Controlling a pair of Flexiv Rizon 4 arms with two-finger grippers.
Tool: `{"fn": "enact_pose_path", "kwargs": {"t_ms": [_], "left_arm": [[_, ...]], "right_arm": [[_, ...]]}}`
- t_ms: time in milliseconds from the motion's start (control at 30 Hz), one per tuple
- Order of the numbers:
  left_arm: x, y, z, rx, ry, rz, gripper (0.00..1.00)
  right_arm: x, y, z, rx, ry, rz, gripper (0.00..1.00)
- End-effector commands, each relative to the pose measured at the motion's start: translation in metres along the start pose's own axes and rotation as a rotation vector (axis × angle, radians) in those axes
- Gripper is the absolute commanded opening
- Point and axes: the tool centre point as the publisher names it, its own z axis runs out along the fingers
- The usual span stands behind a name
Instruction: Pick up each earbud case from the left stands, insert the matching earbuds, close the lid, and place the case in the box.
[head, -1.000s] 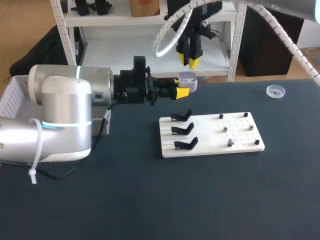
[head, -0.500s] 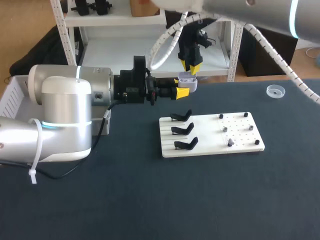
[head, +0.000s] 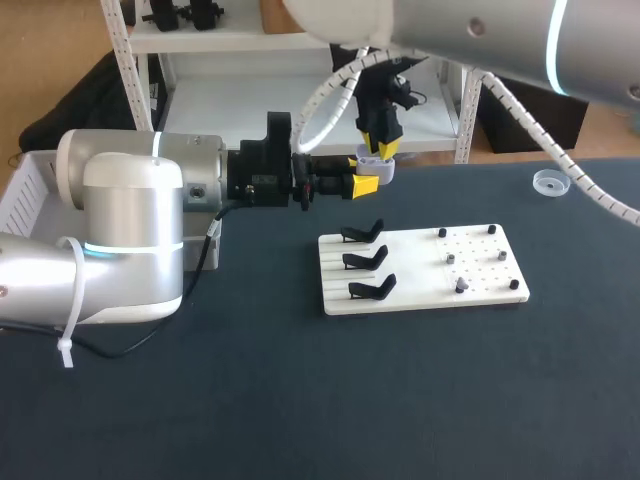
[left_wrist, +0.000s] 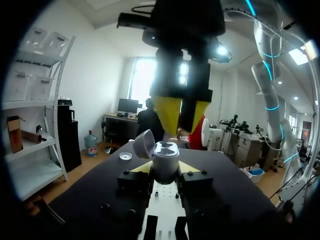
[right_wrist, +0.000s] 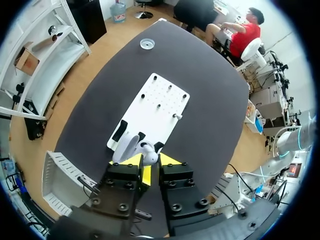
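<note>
Left gripper (head: 362, 174) pinches the open-lidded earbud case (left_wrist: 165, 161) from both sides, above the table (head: 300, 400) behind the white board (head: 480, 285) | right gripper (head: 383, 147) hangs tips-down just over the case's open top, grip cannot be told | three black stands (head: 366, 260) line the board's left part.

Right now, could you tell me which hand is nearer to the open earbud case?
Left. The left hand grips the earbud case from both sides; the right hand hangs just above its open top.
</note>
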Motion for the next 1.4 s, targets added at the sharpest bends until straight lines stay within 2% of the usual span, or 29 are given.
{"fn": "enact_pose_path", "kwargs": {"t_ms": [33, 1067, 1100, 1133, 1267, 1400], "left_arm": [[0.0, 0.0, 0.0, -0.001, -0.002, 0.001, 0.0], [0.0, 0.0, 0.0, -0.001, -0.002, 0.001, 0.0], [0.0, 0.0, 0.0, -0.001, -0.002, 0.001, 0.0], [0.0, 0.0, 0.0, -0.001, -0.002, 0.001, 0.0], [0.0, 0.0, 0.0, -0.001, -0.002, 0.001, 0.0], [0.0, 0.0, 0.0, -0.001, -0.002, 0.001, 0.0]], "right_arm": [[-0.001, 0.004, 0.001, 0.007, 0.005, 0.001, 0.0], [0.001, 0.004, 0.013, 0.019, 0.034, 0.006, 0.0], [0.001, 0.004, 0.013, 0.019, 0.035, 0.005, 0.05], [0.001, 0.004, 0.014, 0.019, 0.036, 0.005, 0.19], [0.001, 0.004, 0.014, 0.021, 0.038, 0.006, 0.28], [0.0, 0.002, 0.011, 0.015, 0.038, 0.01, 0.32]]}}
